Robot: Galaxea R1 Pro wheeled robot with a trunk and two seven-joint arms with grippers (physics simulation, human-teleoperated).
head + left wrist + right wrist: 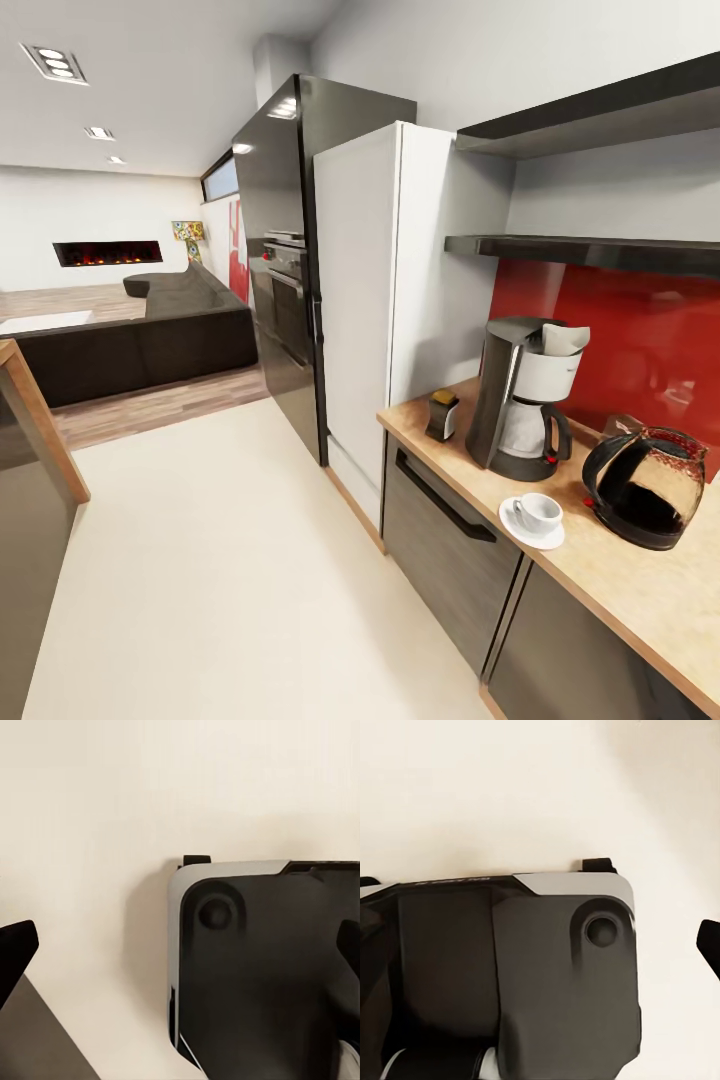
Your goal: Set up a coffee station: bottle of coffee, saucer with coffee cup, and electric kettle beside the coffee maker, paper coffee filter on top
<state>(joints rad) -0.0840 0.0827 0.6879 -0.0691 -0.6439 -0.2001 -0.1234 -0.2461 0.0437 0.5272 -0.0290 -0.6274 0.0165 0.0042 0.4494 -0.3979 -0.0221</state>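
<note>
Worktop: the light-wood kitchen worktop [640, 590] runs along the right wall over dark grey cabinet fronts [450, 540], with a red splashback [640, 330] behind it.
Coffee maker: the tall dark grey coffee maker [520, 400] stands upright near the worktop's end by the white tall cabinet [390, 300], its clear carafe seated under the white basket.
Paper coffee filter: an off-white paper coffee filter [566, 339] sits on top of the machine, over the basket.
Bottle of coffee: the small dark bottle of coffee [442, 415] with a tan-gold cap stands on the worktop just beside the coffee maker, on the side toward the white cabinet.
Saucer and cup: the white saucer [520, 535] lies near the worktop's front edge, in front of the machine; the white coffee cup [540, 512] sits upright on it.
Electric kettle: the rounded glass electric kettle [645, 485] with its black loop handle stands upright on the worktop near the coffee maker, on the side away from the bottle.
Kitchen shelf: the lower black kitchen shelf [590, 250] hangs above the machine.
Left end effector: black fingertips [15, 949] show at opposite edges of the left wrist view, wide apart, released, nothing between them; below lie the cream floor [150, 795] and the robot's base [262, 967].
Right end effector: two dark fingertips show at opposite edges of the right wrist view, wide apart; it is released, with nothing between them.
</note>
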